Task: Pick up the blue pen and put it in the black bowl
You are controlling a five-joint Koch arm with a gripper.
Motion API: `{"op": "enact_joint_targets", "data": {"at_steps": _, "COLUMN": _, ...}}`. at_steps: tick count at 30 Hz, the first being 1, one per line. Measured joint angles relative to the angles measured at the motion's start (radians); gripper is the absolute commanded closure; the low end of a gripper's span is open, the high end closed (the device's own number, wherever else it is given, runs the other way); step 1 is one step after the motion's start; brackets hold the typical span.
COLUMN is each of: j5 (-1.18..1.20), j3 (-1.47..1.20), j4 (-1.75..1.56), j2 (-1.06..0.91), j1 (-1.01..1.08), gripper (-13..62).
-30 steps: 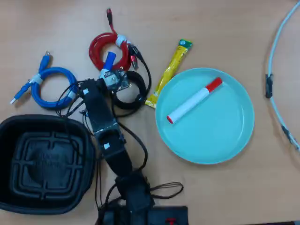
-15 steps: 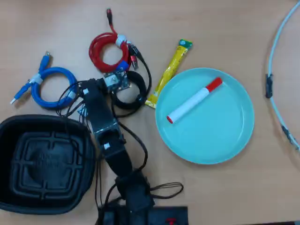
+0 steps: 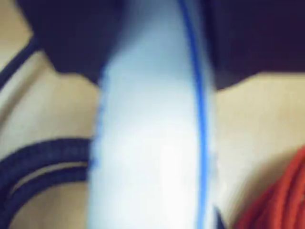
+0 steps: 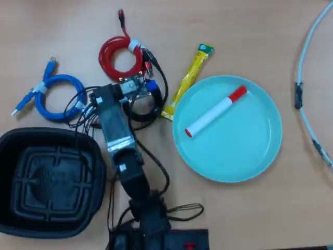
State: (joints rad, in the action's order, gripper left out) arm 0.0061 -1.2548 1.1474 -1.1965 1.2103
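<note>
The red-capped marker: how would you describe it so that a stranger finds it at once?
In the overhead view, find the round teal plate right of the arm. The red-capped marker lies diagonally on it, white-barrelled with its cap pointing up-right. It is the only thing on the plate; the yellow sachet lies outside the rim.

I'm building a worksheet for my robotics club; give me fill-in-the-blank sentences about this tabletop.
1. The red-capped marker lies on the round ____ plate.
2. The black bowl holds ____.
3. In the overhead view, the coiled blue cable lies left of the coiled ____ cable.
4. The yellow sachet lies ____ the plate.

Missing: teal; nothing; red; beside
</note>
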Motion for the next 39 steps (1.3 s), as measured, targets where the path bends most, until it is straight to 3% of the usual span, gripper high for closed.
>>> {"op": "enact_joint_targets", "data": {"at_steps": 22, "j5": 0.044, "j3": -0.002, "j4": 0.041, "j2": -0.391, "j1": -0.020, "gripper": 55.7}}
{"op": "enact_joint_targets", "data": {"at_steps": 39, "j5": -0.103, "j3": -0.044, "j4": 0.043, "j2": -0.603, "j1": -0.575, "gripper": 55.8}}
